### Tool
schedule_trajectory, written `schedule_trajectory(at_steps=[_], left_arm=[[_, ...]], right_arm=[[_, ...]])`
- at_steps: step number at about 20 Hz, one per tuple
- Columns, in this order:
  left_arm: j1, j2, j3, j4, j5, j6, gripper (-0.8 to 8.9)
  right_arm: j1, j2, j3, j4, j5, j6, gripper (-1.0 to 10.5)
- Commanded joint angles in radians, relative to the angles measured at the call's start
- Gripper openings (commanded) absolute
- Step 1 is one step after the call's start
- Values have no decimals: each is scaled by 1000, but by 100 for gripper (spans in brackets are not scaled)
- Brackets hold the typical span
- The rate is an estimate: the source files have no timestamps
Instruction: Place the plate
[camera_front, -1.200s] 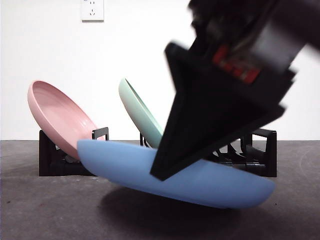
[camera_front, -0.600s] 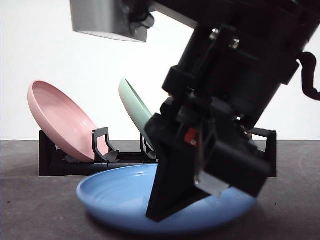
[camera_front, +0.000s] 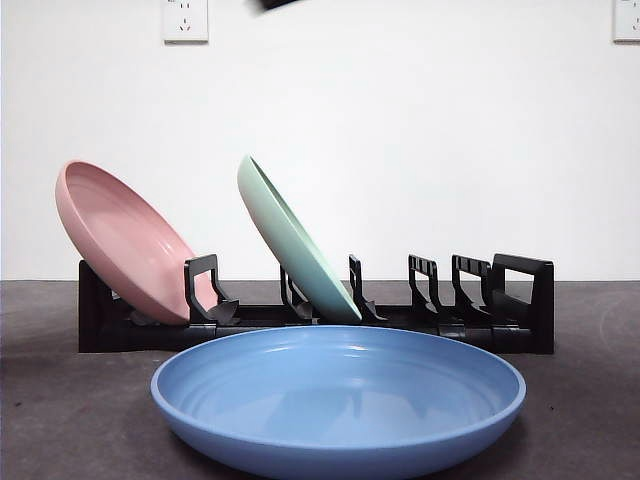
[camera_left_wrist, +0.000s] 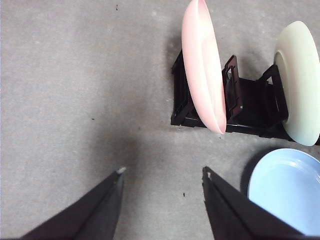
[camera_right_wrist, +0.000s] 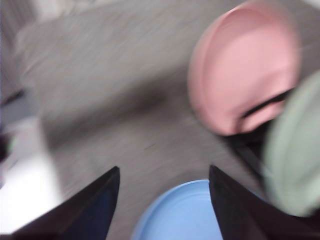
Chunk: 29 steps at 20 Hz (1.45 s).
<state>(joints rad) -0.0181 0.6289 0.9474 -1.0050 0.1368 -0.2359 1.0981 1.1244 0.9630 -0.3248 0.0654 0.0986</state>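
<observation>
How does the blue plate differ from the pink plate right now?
The glossy blue round plate lies flat on the table, in front of the black rack; the glossy pink round plate stands tilted in the rack's end slot. The blue one looks wider in the front view, partly because it is nearer. Both are shallow with raised rims.

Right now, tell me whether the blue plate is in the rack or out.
Out. The blue plate lies flat on the table in front of the rack, not in any slot.
</observation>
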Motion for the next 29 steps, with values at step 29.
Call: schedule_trajectory(at_steps=[29], left_arm=[[-245,975,668,-117,-305,58,254]], right_arm=[[-740,-329,0,-533,66,-167,284]])
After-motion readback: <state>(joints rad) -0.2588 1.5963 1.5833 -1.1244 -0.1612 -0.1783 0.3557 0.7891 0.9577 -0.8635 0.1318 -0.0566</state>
